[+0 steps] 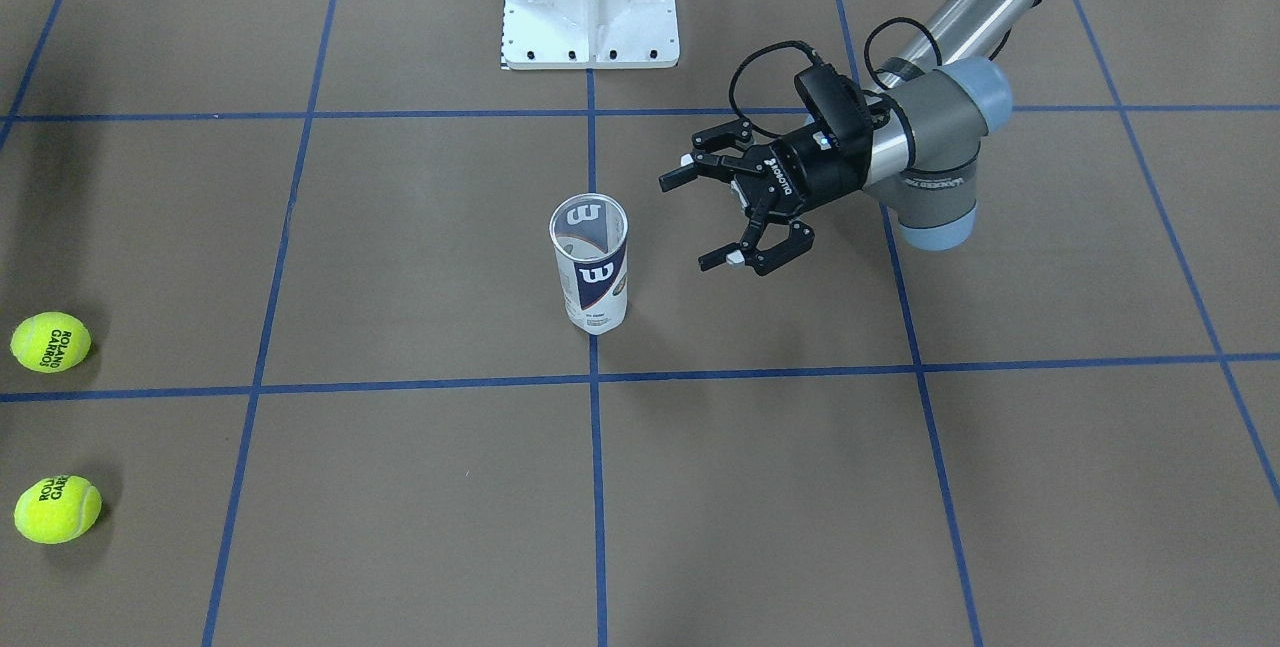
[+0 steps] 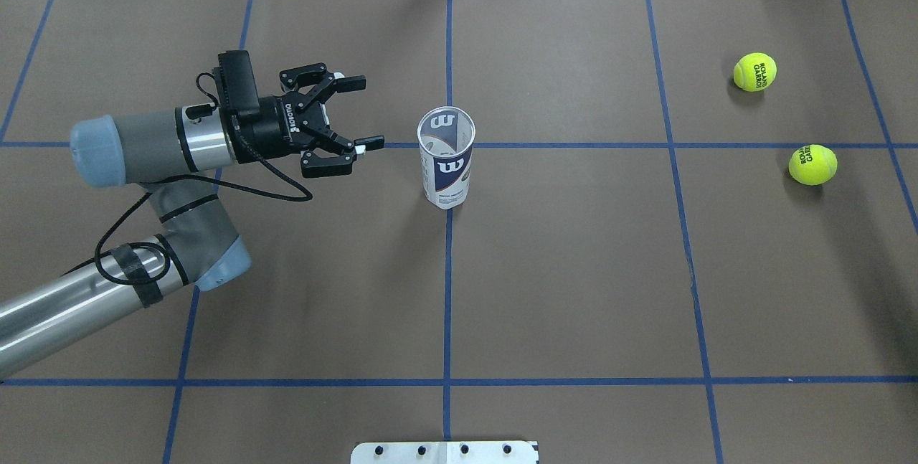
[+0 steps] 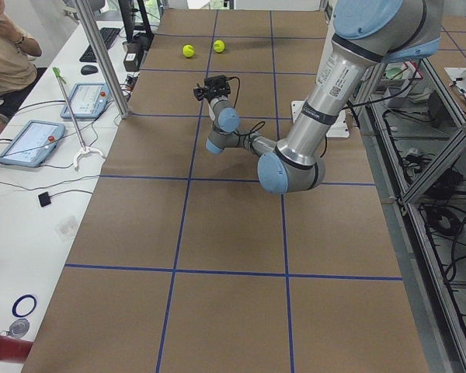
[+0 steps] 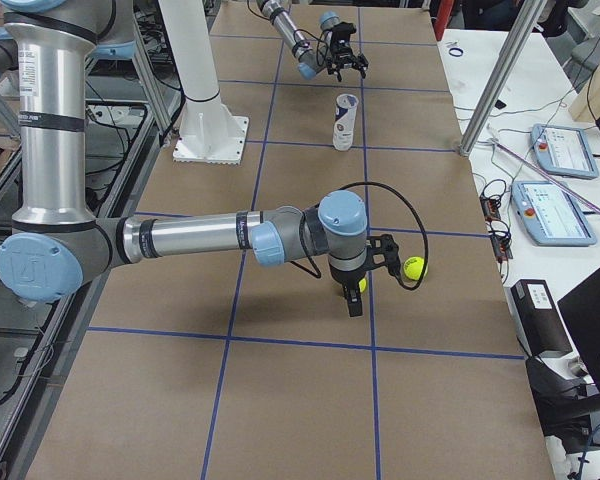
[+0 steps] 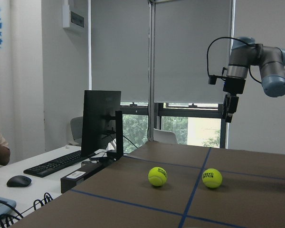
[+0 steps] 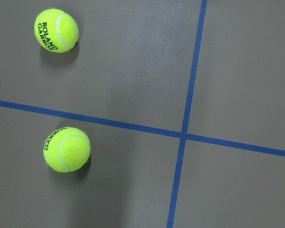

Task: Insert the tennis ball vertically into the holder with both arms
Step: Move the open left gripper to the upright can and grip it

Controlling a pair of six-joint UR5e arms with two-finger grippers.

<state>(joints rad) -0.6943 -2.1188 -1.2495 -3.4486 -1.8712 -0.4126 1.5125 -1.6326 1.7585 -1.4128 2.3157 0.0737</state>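
The holder (image 2: 446, 159) is seen standing upright, open end up, near the middle of the brown surface (image 2: 574, 270), on a blue tape line. In the overhead view the left end effector (image 2: 367, 111) is held level to the left of the holder and apart from it. Its fingers are spread wide and nothing is gripped between them. The same wide spread is shown in the front-facing view, where the left end effector (image 1: 688, 222) appears on the holder's right. The farther tennis ball (image 2: 754, 72) and the nearer tennis ball (image 2: 812, 164) are seen lying apart at the right of the surface, well away from the holder. The right end effector (image 4: 354, 300) is missed by both of those views. It is caught from the right end of the surface, pointed downward beside the balls, and is seen small in the left wrist view, hanging above them. It is wide open. In the right wrist view only the two balls and a tape crossing are shown.
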